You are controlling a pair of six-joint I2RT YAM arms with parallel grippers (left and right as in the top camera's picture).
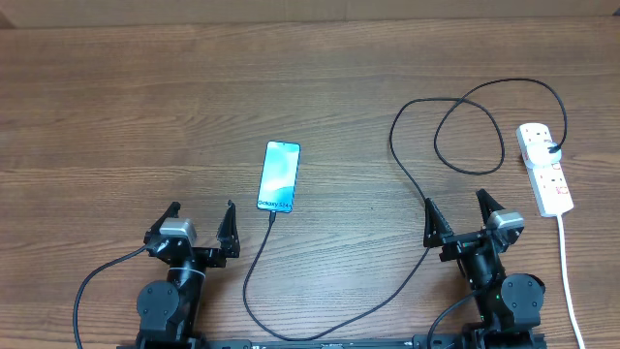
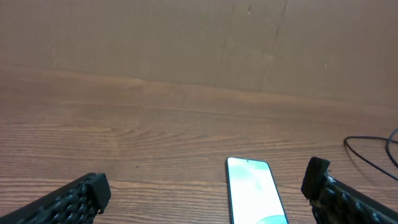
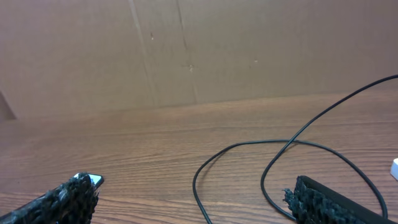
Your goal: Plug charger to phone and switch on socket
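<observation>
The phone lies flat on the table with its blue screen up, just ahead and right of my left gripper, which stands open and empty. In the left wrist view the phone lies close to the right finger. The charger loops from the white plug in the socket past my right gripper, also open and empty. Its tip lies at the phone's near end; whether it is inserted I cannot tell. The right wrist view shows the cable curving between the open fingers.
The socket's white lead runs down the right side to the table's front edge. A cardboard wall stands behind the table. The charger's slack sweeps along the front between the two arm bases.
</observation>
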